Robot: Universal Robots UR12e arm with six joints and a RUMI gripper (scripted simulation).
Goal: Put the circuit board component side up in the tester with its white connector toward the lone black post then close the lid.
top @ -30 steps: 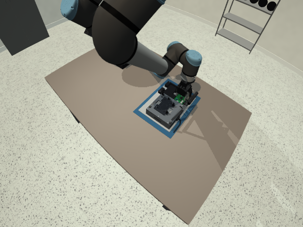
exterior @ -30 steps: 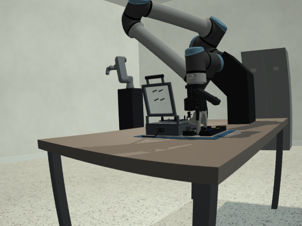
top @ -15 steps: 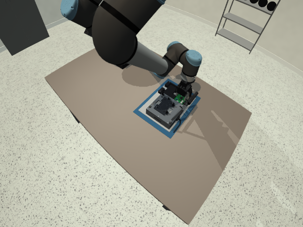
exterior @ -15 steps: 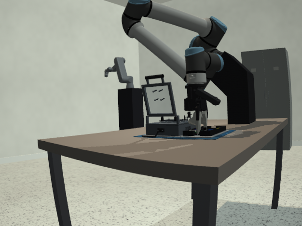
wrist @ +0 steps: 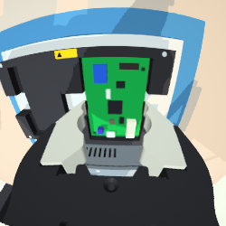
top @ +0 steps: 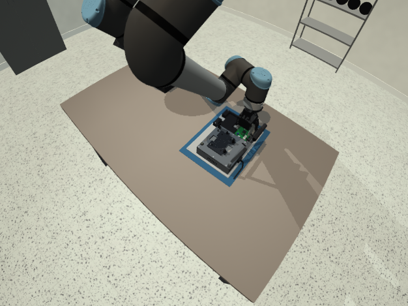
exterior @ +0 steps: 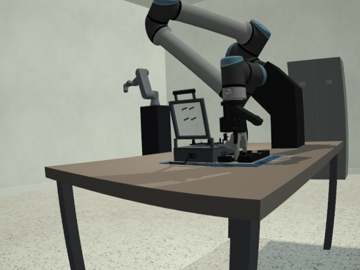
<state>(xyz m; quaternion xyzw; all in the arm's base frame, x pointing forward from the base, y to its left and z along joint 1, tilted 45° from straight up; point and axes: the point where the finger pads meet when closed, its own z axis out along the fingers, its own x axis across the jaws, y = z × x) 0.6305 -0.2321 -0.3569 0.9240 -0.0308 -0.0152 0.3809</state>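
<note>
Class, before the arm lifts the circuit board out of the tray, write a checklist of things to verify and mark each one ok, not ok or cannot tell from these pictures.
1. The gripper has its jaws shut on the circuit board, one on each long edge: ok.
2. Component side faces up, chips and white connector visible: ok.
3. Board already lifted free of the tray: cannot tell; it sits within the tray's recess in the wrist view.
4. Tester lid stands open, so the nest is reachable: ok.
5. Tester's two pins and the lone black post located for orientation: cannot tell; too small in these views.
6. Tester sits beside the tray on the blue mat: ok.
</note>
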